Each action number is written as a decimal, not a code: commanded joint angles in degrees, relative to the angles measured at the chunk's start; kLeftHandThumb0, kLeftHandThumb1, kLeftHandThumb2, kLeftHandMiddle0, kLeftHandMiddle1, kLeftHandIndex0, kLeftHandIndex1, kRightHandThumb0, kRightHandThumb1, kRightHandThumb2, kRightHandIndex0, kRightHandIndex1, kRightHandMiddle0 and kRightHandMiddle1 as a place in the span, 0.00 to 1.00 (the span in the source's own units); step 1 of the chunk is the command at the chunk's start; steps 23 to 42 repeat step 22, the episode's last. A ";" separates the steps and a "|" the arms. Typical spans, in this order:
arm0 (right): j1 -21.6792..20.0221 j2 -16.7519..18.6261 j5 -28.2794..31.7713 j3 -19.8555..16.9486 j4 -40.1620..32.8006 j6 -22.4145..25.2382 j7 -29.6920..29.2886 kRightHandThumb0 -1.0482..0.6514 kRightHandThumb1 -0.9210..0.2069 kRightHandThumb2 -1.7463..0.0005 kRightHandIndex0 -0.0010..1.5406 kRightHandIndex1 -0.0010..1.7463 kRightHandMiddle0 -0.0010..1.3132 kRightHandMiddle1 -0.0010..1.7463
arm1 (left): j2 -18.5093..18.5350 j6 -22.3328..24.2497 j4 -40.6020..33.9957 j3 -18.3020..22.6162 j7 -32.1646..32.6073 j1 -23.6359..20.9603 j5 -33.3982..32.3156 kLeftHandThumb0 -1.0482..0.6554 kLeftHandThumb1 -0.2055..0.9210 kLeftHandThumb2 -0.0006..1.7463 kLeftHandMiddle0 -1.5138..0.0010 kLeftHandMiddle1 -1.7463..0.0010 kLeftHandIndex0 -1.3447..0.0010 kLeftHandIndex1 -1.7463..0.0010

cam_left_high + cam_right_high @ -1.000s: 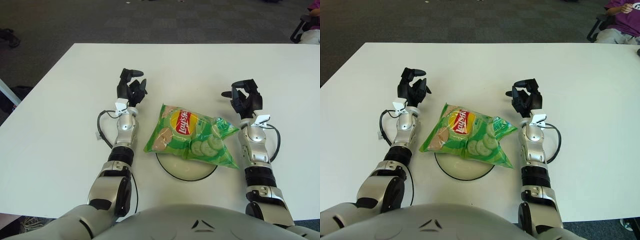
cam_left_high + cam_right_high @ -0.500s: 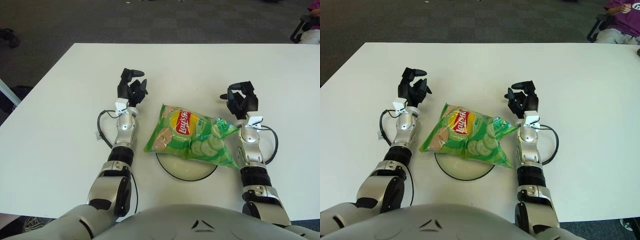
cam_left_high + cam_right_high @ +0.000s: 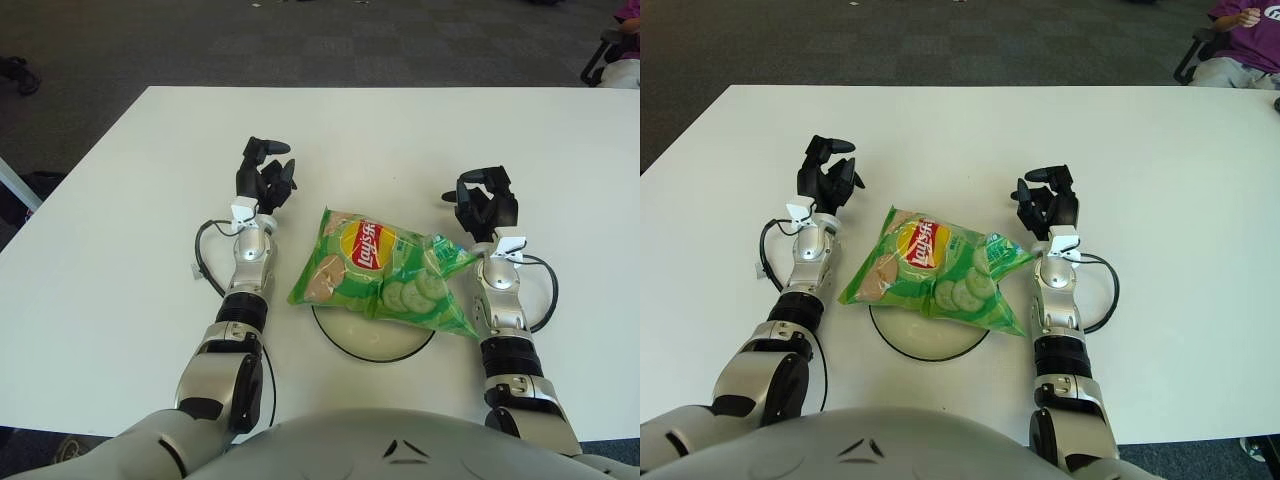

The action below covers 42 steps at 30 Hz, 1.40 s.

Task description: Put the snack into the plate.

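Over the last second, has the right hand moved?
Yes. The right hand has moved down slightly; the bag itself remains on the plate.

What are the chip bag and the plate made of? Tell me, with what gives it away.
The chip bag looks like thin plastic film with a printed, glossy finish: it is puffed, creased, and crimped at the end seams. The plate looks like smooth pale ceramic or hard plastic with a dark rim line; which of the two cannot be told.

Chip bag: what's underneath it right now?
The green chip bag lies on the white plate; only the plate's near rim shows. Its covered part is hidden. Left hand and right hand flank the bag, holding nothing.
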 commanded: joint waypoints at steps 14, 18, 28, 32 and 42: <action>-0.47 0.00 1.35 -1.19 0.04 -0.47 0.06 0.41 0.00 0.76 0.45 0.71 0.24 0.93 | 1.06 3.83 0.34 -0.31 -2.48 -2.01 -0.94 0.40 1.00 0.15 0.35 0.00 0.64 0.17; -0.76 -0.17 1.58 -1.32 0.35 -0.45 0.16 0.41 0.00 0.76 0.45 0.72 0.23 0.93 | 1.14 4.32 0.58 -0.29 -2.73 -2.34 -1.05 0.40 1.00 0.15 0.35 0.00 0.64 0.17; -1.02 -0.27 1.75 -1.43 0.48 -0.32 0.27 0.41 0.00 0.76 0.45 0.73 0.23 0.93 | 1.34 4.89 0.79 -0.36 -2.92 -2.70 -1.11 0.40 1.00 0.15 0.35 0.00 0.64 0.17; -1.02 -0.27 1.75 -1.43 0.48 -0.32 0.27 0.41 0.00 0.76 0.45 0.73 0.23 0.93 | 1.34 4.89 0.79 -0.36 -2.92 -2.70 -1.11 0.40 1.00 0.15 0.35 0.00 0.64 0.17; -1.02 -0.27 1.75 -1.43 0.48 -0.32 0.27 0.41 0.00 0.76 0.45 0.73 0.23 0.93 | 1.34 4.89 0.79 -0.36 -2.92 -2.70 -1.11 0.40 1.00 0.15 0.35 0.00 0.64 0.17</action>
